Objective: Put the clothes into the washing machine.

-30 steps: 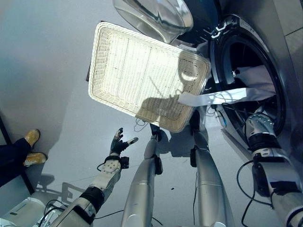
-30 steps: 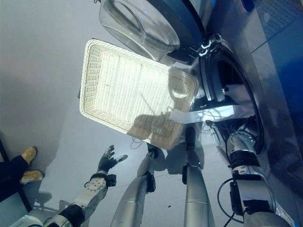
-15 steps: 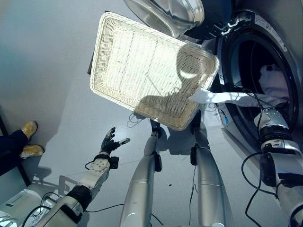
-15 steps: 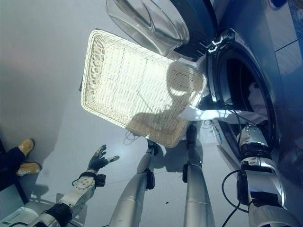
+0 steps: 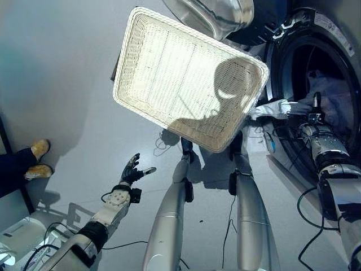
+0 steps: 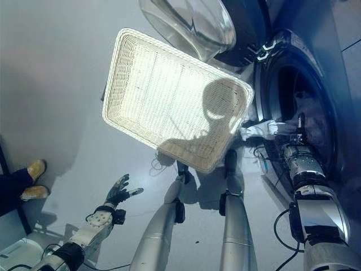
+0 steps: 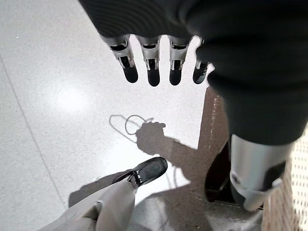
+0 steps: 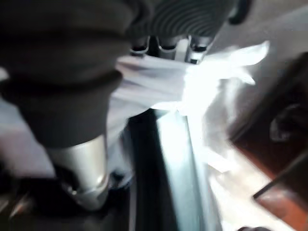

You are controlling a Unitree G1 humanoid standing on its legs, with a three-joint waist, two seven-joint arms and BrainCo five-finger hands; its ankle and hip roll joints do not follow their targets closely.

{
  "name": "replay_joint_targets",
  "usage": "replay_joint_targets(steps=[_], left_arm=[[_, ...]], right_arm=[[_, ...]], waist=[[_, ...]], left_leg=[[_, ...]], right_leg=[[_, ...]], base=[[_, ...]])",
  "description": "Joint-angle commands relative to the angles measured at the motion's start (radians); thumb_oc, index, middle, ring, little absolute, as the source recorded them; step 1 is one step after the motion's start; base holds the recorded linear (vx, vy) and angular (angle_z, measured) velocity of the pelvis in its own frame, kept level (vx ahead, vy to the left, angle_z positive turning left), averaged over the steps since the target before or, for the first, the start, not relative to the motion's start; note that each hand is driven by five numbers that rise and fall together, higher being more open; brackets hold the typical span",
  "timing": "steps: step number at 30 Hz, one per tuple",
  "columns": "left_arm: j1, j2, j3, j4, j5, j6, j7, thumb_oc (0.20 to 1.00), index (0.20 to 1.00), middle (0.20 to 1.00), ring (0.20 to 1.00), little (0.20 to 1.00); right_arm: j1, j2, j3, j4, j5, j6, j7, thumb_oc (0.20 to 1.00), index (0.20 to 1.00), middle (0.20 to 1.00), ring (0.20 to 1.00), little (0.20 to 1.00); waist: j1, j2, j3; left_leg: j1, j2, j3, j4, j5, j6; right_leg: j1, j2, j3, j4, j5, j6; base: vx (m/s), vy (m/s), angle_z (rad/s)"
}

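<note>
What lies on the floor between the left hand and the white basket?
Only bare grey floor separates the left hand from the basket, as the left eye view shows.

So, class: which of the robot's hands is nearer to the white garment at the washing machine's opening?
Right. The right hand is at the white garment at the washing machine opening, fingers spread open at the cloth. The left hand hangs open over the floor, on the near side of the wicker basket.

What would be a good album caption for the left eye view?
Right hand feeds white cloth into the washing machine beside an empty wicker basket.
</note>
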Motion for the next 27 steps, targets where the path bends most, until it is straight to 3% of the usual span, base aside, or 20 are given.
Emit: replay_joint_targets(steps=[1, 3, 6, 7, 12, 14, 18, 20, 21, 22, 24, 27], left_arm=[[0.053, -0.028, 0.012, 0.005, -0.01, -0.029, 0.033, 1.0, 1.0, 1.0, 1.0, 1.0], [0.037, -0.05, 0.012, 0.014, -0.007, -0.022, 0.038, 1.0, 1.0, 1.0, 1.0, 1.0], [0.023, -0.063, 0.011, 0.022, -0.011, -0.015, 0.037, 1.0, 1.0, 1.0, 1.0, 1.0], [0.02, -0.069, 0.01, 0.027, -0.019, -0.017, 0.041, 1.0, 1.0, 1.0, 1.0, 1.0], [0.012, -0.077, 0.008, 0.055, -0.023, -0.031, 0.031, 1.0, 1.0, 1.0, 1.0, 1.0], [-0.006, -0.08, 0.011, 0.068, -0.024, -0.03, 0.027, 1.0, 1.0, 1.0, 1.0, 1.0], [-0.027, -0.068, 0.015, 0.077, -0.023, -0.017, 0.013, 1.0, 1.0, 1.0, 1.0, 1.0], [-0.03, -0.051, 0.018, 0.071, -0.025, -0.004, 0.006, 1.0, 1.0, 1.0, 1.0, 1.0], [-0.023, -0.042, 0.021, 0.064, -0.025, 0.0, 0.008, 1.0, 1.0, 1.0, 1.0, 1.0], [-0.014, -0.036, 0.026, 0.061, -0.026, -0.002, 0.006, 1.0, 1.0, 1.0, 1.0, 1.0], [0.014, -0.026, 0.041, 0.051, -0.022, -0.004, 0.005, 1.0, 1.0, 1.0, 1.0, 1.0], [0.045, -0.032, 0.062, 0.049, -0.011, -0.011, 0.015, 1.0, 1.0, 1.0, 1.0, 1.0]], right_arm=[[0.022, -0.082, -0.034, -0.164, 0.11, -0.413, 0.228, 1.0, 1.0, 1.0, 1.0, 1.0], [0.021, -0.055, -0.064, -0.165, 0.181, -0.427, 0.283, 1.0, 1.0, 1.0, 1.0, 1.0], [0.014, -0.053, -0.074, -0.15, 0.113, -0.434, 0.226, 1.0, 1.0, 1.0, 1.0, 1.0], [0.016, -0.053, -0.07, -0.156, 0.091, -0.406, 0.154, 1.0, 1.0, 1.0, 1.0, 1.0], [0.041, -0.035, -0.07, -0.116, 0.162, -0.366, 0.126, 1.0, 1.0, 1.0, 1.0, 1.0], [0.046, -0.027, -0.084, -0.065, 0.187, -0.313, 0.109, 1.0, 1.0, 1.0, 1.0, 1.0], [0.064, -0.014, -0.068, 0.02, 0.106, -0.125, 0.02, 1.0, 1.0, 1.0, 1.0, 1.0], [0.056, -0.033, -0.057, 0.022, 0.128, -0.074, 0.041, 1.0, 1.0, 1.0, 1.0, 1.0], [0.058, -0.038, -0.051, -0.006, 0.163, -0.067, 0.099, 1.0, 1.0, 1.0, 1.0, 1.0], [0.061, -0.046, -0.05, -0.038, 0.19, -0.085, 0.136, 1.0, 1.0, 1.0, 1.0, 1.0], [0.097, -0.032, -0.078, -0.157, 0.225, -0.189, 0.23, 1.0, 1.0, 1.0, 1.0, 1.0], [0.178, 0.049, -0.188, -0.395, 0.225, -0.421, 0.289, 1.0, 1.0, 1.0, 1.0, 1.0]], waist=[[-0.011, 0.076, 0.0], [-0.015, 0.085, 0.0], [-0.019, 0.094, 0.0], [-0.023, 0.099, 0.0], [-0.025, 0.096, 0.0], [-0.024, 0.093, 0.0], [-0.02, 0.086, 0.0], [-0.018, 0.081, 0.0], [-0.017, 0.074, 0.0], [-0.019, 0.071, 0.0], [-0.027, 0.059, 0.0], [-0.046, 0.041, 0.0]], left_leg=[[-0.017, -0.048, -0.005, 0.074, -0.071, -0.012], [-0.013, -0.051, 0.0, 0.066, -0.07, -0.013], [-0.008, -0.053, 0.009, 0.053, -0.066, -0.013], [-0.005, -0.053, 0.015, 0.039, -0.06, -0.014], [0.005, -0.055, 0.022, 0.02, -0.054, -0.014], [-0.002, -0.056, 0.023, 0.015, -0.046, -0.012], [0.019, -0.06, 0.025, 0.004, -0.05, -0.004], [0.022, -0.059, 0.024, 0.002, -0.049, -0.003], [0.023, -0.057, 0.025, 0.001, -0.049, -0.003], [0.026, -0.056, 0.024, 0.0, -0.05, -0.003], [0.033, -0.053, 0.024, -0.003, -0.053, -0.002], [0.043, -0.052, 0.019, -0.017, -0.054, -0.001]], right_leg=[[0.029, 0.082, -0.073, 0.096, -0.115, 0.012], [0.029, 0.081, -0.064, 0.089, -0.112, 0.019], [0.029, 0.078, -0.057, 0.079, -0.105, 0.025], [0.029, 0.079, -0.05, 0.061, -0.095, 0.028], [0.043, 0.073, -0.051, 0.03, -0.077, 0.032], [0.04, 0.071, -0.054, 0.017, -0.06, 0.033], [0.066, 0.066, -0.055, 0.003, -0.054, 0.038], [0.072, 0.063, -0.06, -0.001, -0.05, 0.04], [0.075, 0.063, -0.063, -0.002, -0.048, 0.041], [0.077, 0.064, -0.063, -0.002, -0.049, 0.041], [0.084, 0.068, -0.059, -0.001, -0.05, 0.042], [0.094, 0.078, -0.045, -0.014, -0.044, 0.05]], base=[[-0.03, 0.128, -0.09], [-0.02, 0.104, -0.09], [-0.03, 0.102, -0.04], [-0.05, 0.117, -0.04], [-0.02, 0.035, -0.03], [-0.04, 0.011, -0.02], [-0.03, 0.004, -0.02], [-0.02, -0.004, 0.0], [0.0, 0.0, 0.0], [0.0, 0.0, 0.0], [0.0, 0.0, 0.0], [0.0, 0.0, 0.0]])
